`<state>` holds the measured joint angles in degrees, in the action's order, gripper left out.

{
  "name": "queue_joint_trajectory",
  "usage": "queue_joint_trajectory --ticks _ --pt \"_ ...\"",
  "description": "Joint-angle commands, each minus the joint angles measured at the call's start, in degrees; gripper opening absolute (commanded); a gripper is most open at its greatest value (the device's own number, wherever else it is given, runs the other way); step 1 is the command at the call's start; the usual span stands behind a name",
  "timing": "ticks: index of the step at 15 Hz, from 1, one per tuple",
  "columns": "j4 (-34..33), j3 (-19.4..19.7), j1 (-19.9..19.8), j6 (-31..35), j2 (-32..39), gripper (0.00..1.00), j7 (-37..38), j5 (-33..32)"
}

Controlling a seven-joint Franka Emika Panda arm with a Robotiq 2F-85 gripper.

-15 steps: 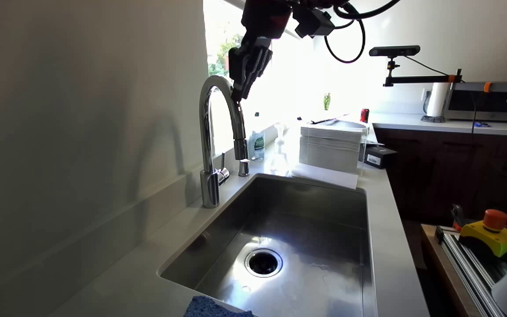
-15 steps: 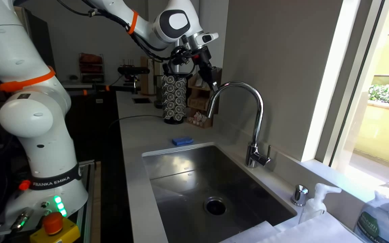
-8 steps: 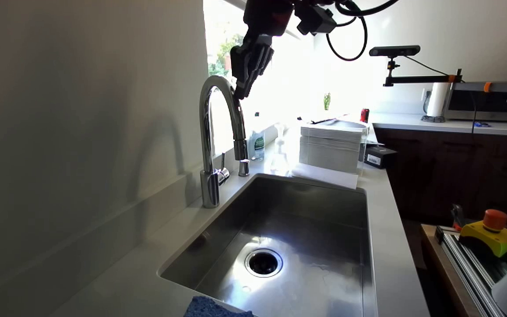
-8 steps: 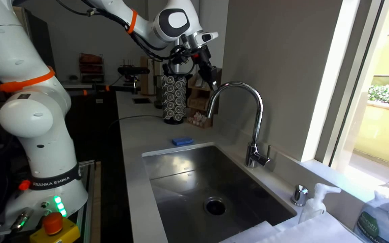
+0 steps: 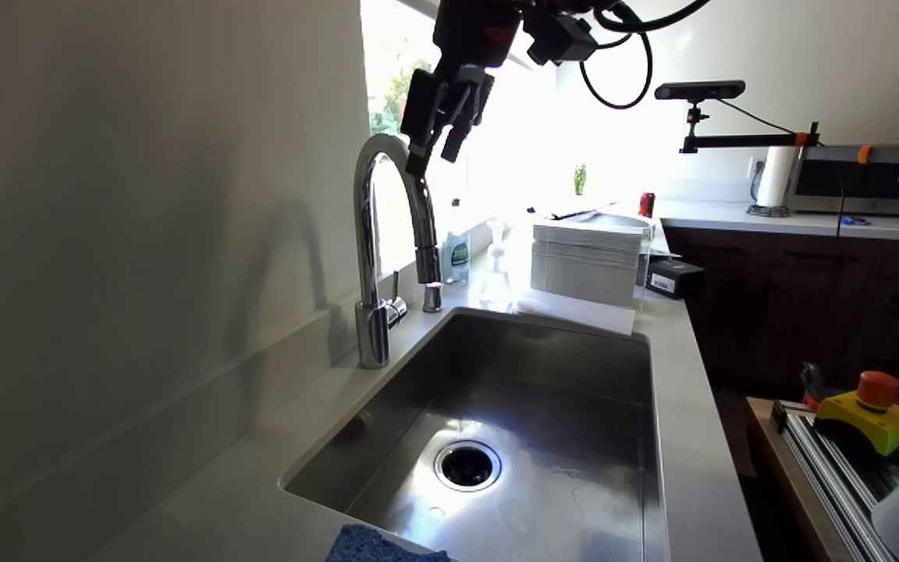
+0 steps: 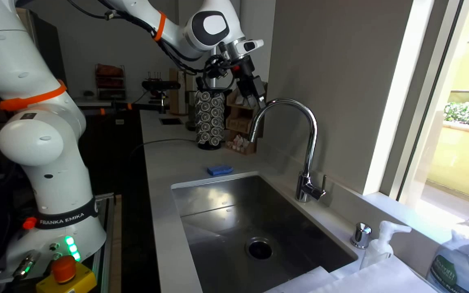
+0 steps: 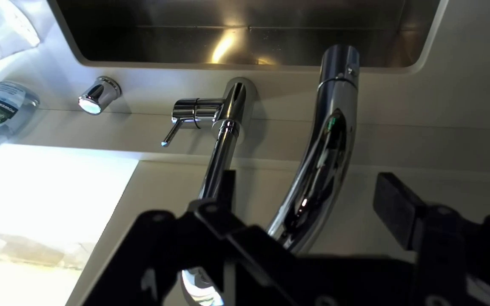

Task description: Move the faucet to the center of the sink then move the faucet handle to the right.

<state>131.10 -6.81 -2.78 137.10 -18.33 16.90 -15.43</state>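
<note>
Around the sink (image 6: pixel 234 228) sit sponge (image 6: pixel 220 170) and bottles (image 6: pixel 462 258).

- The tool (image 5: pixel 432 165) is being spread: its fingers (image 5: pixel 463 125), close together a second ago, are now being held clearly apart in both exterior views.
- In an exterior view, a gap is being revealed between the fingers, and the bright window (image 5: pixel 508 133) is being seen through it.
- One fingertip (image 5: pixel 417 162) is being moved toward the arch of the faucet (image 6: pixel 314 130), the other outward, away from it.
- Slightly rightward in an exterior view, the tool and black cables (image 5: pixel 641 28) are being shifted.
</note>
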Motion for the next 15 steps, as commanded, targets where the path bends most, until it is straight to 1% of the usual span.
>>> queue_joint_trajectory --ticks 1,10,15 --pt "1.12 -0.65 -1.72 1.47 0.92 1.0 2.83 -3.9" --pt "0.72 -1.23 -2.67 2.6 2.96 1.0 7.19 -9.55" --pt "-0.97 -1.25 -2.58 2.63 4.78 1.0 13.39 -7.83"
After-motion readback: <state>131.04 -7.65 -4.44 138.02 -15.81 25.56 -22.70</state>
